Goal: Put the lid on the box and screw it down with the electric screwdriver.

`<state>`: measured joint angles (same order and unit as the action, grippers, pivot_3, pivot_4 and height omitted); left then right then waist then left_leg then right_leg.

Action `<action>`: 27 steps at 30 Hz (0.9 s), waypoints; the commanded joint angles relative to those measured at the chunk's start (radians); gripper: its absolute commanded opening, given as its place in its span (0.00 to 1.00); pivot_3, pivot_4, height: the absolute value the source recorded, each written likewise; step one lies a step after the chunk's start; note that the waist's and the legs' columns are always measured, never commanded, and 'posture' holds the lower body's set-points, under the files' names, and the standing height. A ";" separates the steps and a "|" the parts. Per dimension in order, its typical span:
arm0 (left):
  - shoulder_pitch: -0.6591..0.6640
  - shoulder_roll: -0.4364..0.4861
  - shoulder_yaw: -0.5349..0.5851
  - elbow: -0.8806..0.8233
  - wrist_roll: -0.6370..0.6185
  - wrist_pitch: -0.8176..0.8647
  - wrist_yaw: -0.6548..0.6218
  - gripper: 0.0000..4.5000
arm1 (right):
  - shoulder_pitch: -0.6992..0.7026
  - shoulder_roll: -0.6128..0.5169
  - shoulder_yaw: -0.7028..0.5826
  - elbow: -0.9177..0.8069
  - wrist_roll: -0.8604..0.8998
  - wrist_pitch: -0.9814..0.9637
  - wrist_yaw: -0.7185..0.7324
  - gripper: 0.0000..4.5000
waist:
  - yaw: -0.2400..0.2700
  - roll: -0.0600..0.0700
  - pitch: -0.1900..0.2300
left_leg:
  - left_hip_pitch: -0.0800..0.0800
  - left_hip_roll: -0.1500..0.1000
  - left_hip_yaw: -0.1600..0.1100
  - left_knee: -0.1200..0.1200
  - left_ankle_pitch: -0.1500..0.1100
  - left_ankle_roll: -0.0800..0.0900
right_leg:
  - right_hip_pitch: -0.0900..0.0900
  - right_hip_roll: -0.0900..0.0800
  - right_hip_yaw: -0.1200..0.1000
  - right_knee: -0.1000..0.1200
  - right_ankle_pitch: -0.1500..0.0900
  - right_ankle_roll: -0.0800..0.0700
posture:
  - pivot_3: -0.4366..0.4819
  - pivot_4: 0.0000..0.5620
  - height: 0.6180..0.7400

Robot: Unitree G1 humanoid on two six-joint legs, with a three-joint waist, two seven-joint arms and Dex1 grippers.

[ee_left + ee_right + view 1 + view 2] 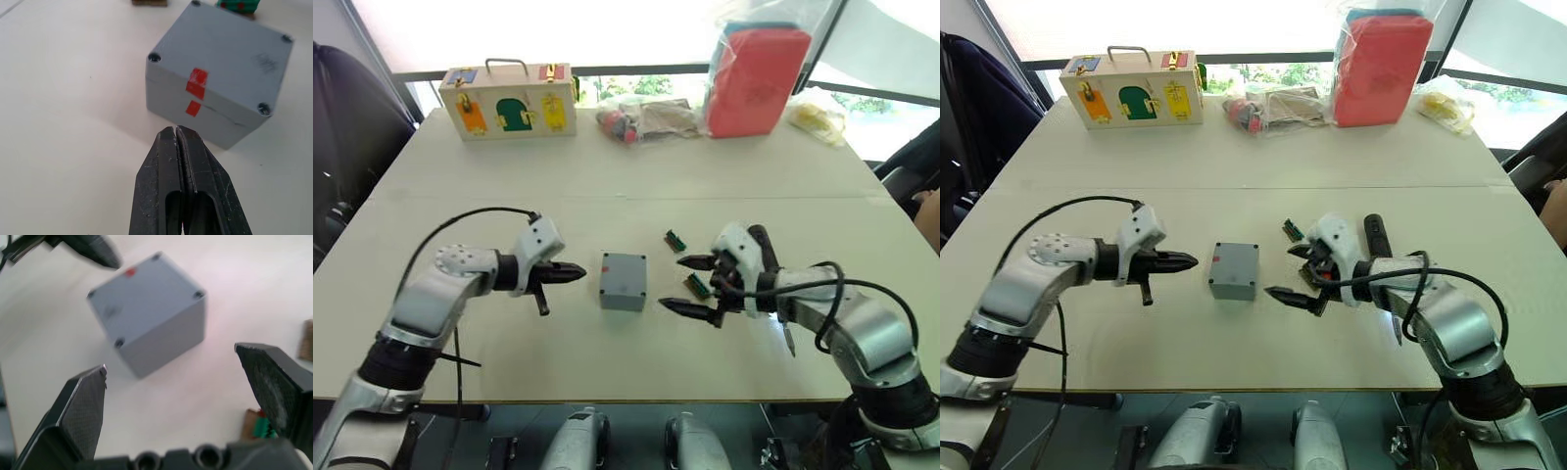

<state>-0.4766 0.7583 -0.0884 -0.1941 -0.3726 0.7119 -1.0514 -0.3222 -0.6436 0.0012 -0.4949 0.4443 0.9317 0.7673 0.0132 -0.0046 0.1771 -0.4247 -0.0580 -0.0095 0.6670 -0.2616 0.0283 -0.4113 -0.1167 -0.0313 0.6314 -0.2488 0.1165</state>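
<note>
Left fingers (182, 161) together, right fingers (83, 406) spread

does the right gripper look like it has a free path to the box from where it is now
Probably yes. The right gripper is open and faces the box across bare table. The green connector pieces lie by its fingers, not in between.

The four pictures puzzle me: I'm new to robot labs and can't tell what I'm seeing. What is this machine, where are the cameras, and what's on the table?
It is a humanoid robot with two arms. Two pictures come from its head, looking down; two from cameras on its wrists. On the table stands a grey box with its lid on, red marks on one side. The left gripper is shut and empty, pointing at the box. The right gripper is open, empty, facing the box. Small green connectors lie near it. At the far edge: a wooden box with coloured doors and a red bag.
</note>
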 commanded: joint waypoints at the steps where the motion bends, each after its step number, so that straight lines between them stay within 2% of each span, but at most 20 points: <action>1: -0.040 0.018 0.034 -0.070 -0.068 0.035 -0.031 0.00 | 0.038 0.016 -0.066 0.026 -0.011 -0.027 -0.071 0.99 | 0.000 0.000 0.000 | 0.000 0.000 0.000 0.000 0.000 0.000 | 0.000 0.000 0.000 0.000 0.000 0.000 | 0.48 0.27 1.00; 3: -0.055 0.015 0.021 -0.098 -0.083 0.045 -0.036 0.00 | 0.058 0.017 -0.061 0.046 -0.029 -0.046 -0.095 0.99 | 0.001 0.000 0.000 | 0.000 0.000 0.000 0.000 0.000 0.000 | 0.000 0.000 0.000 0.000 0.000 0.000 | 0.48 0.27 1.00; 6: -0.076 -0.004 0.002 -0.117 -0.092 0.056 -0.023 0.00 | 0.070 0.022 -0.039 0.071 -0.048 -0.075 -0.115 0.86 | -0.002 0.000 0.000 | 0.000 0.000 0.000 0.000 0.000 -0.001 | 0.000 0.000 0.000 0.000 0.000 0.000 | 0.48 0.27 1.00; 12: -0.078 -0.018 -0.016 -0.114 -0.095 0.052 -0.009 0.00 | 0.071 0.049 -0.013 0.122 -0.075 -0.115 -0.150 0.38 | -0.005 0.000 0.000 | 0.000 0.000 0.000 0.000 0.000 0.000 | 0.000 0.002 0.001 0.001 0.000 0.000 | 0.48 0.27 1.00; 27: -0.065 -0.018 -0.019 -0.134 -0.108 0.069 0.020 0.00 | 0.027 0.086 0.000 0.206 -0.081 -0.157 -0.167 0.38 | -0.002 0.000 0.000 | 0.001 0.000 0.000 0.000 0.000 -0.001 | 0.000 0.002 0.001 0.001 0.000 0.000 | 0.48 0.27 1.00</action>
<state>-0.5427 0.7355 -0.1130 -0.2989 -0.4701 0.7825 -1.0365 -0.2820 -0.5638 0.0078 -0.2765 0.3636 0.7947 0.6021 0.0111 -0.0046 0.1770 -0.4242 -0.0577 -0.0090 0.6671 -0.2610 0.0277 -0.4110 -0.1143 -0.0304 0.6318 -0.2489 0.1164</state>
